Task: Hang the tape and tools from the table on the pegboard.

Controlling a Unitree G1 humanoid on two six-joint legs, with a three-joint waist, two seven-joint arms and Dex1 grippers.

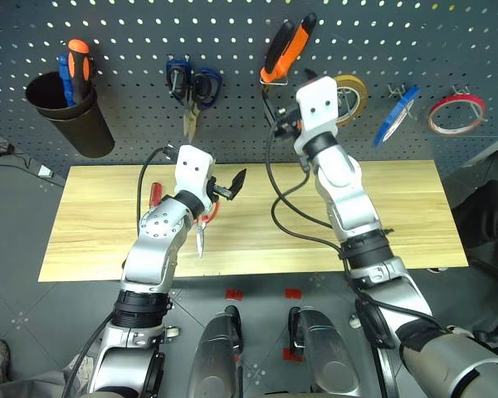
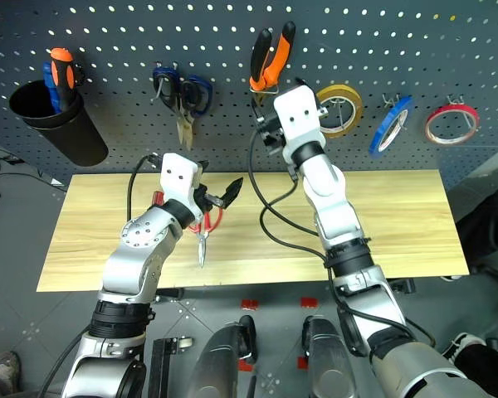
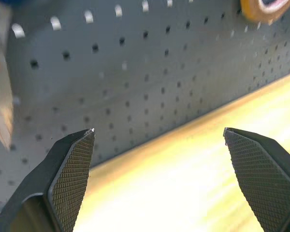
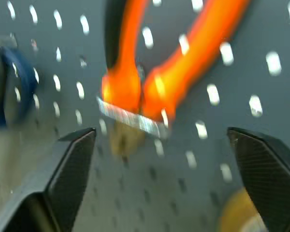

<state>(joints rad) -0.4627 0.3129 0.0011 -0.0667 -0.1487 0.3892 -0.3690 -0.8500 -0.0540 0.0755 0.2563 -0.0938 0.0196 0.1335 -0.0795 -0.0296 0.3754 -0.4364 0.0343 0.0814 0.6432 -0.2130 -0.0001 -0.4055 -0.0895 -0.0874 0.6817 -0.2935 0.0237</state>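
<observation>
From the head camera you see the pliers (image 1: 287,47) hanging on the pegboard (image 1: 232,99), the blue tape (image 1: 396,115) hung too, and red-handled scissors (image 2: 204,230) apparently lying on the table (image 1: 398,215). The left wrist view shows you the left gripper (image 3: 159,145) with jaws wide apart over the table. The right wrist view shows you the right gripper (image 4: 162,145) spread wide just below the pliers.

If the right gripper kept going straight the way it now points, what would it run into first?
Most likely the pliers, hanging on the pegboard directly ahead of the open right gripper. The wrist view puts their orange-handled head between the two fingers, with the board behind. How much gap remains is hard to judge.
</observation>
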